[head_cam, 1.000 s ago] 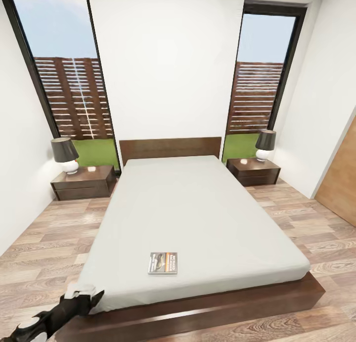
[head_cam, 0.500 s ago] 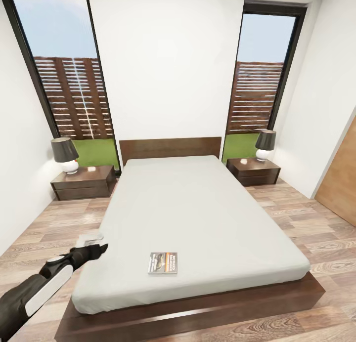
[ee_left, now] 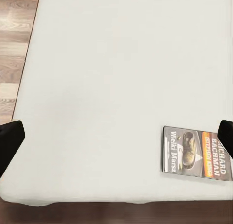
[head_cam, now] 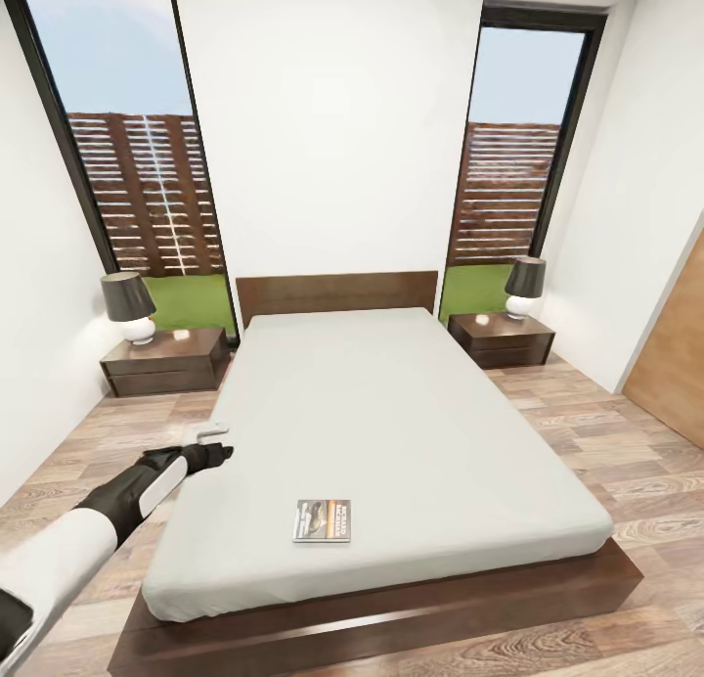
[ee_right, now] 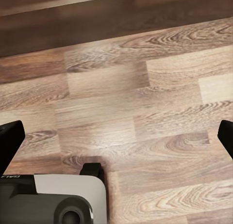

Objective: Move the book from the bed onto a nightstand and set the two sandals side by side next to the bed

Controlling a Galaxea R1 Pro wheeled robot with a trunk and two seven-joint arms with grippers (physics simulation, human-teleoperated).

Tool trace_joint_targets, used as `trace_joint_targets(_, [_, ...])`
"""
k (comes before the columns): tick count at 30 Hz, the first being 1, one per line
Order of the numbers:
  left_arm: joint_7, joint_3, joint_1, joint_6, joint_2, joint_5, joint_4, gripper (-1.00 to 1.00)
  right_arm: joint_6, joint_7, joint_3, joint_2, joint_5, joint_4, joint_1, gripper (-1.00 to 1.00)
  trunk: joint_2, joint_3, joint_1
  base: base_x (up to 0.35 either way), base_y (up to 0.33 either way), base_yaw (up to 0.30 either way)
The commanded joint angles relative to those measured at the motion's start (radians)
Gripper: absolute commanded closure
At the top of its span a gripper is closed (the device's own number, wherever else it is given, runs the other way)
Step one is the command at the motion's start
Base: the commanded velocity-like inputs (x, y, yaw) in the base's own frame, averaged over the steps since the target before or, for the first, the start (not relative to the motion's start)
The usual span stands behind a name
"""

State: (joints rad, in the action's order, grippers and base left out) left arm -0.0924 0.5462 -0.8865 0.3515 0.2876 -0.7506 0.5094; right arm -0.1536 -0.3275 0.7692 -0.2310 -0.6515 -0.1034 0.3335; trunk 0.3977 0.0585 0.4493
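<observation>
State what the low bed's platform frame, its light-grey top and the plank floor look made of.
The dark brown platform frame: apparently wood, smooth, slightly glossy. The plain light-grey mattress: likely fabric, matte, seamless. The brown plank floor: wood or laminate, showing grain and knots.

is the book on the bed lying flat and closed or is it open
Closed and flat. The book lies cover-up on the bed, near its foot; the left wrist view shows most of its front cover, no pages spread.

The book (ee_left: 196, 151) lying on the bed (ee_left: 116, 78) carries readable print in the left wrist view: white lettering "RICHARD BACHMAN" along one edge of the cover, yellow lettering on the orange band too blurred to make out, and "Wielki Marsz" in white beside the cover picture. In the head view its lettering is too small to read.
</observation>
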Motion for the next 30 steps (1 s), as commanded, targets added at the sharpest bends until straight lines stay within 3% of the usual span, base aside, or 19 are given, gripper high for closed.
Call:
trace_joint_targets(1, [0.009,0.007,-0.017,0.005,-0.005,-0.006,-0.028,-1.0,-0.003,-0.004,0.009,-0.001,-0.008,0.0,0.001,-1.0,0.002,0.002,0.001,0.0,0.0,0.0])
trace_joint_targets(6, [0.05,0.009,-0.075,0.034,-0.072,0.008,-0.13,-1.0,-0.003,-0.004,0.009,-0.003,-0.008,-0.002,0.001,-1.0,0.002,0.002,0.001,0.0,0.0,0.0])
trace_joint_targets(11, [0.027,0.01,-0.101,0.121,-0.119,0.014,-0.177,-1.0,-0.003,-0.004,0.009,-0.002,-0.008,-0.003,0.001,-1.0,0.002,0.002,0.001,0.0,0.0,0.0])
trace_joint_targets(21, [-0.032,0.011,-0.114,0.218,-0.14,0.016,-0.194,-1.0,-0.003,-0.005,0.008,-0.002,-0.008,-0.004,0.001,-1.0,0.002,0.002,0.001,0.0,0.0,0.0])
trace_joint_targets(30, [-0.044,0.006,-0.116,0.252,-0.143,0.016,-0.194,-1.0,-0.003,-0.005,0.008,-0.001,-0.008,-0.004,0.001,-1.0,0.002,0.002,0.001,0.0,0.0,0.0])
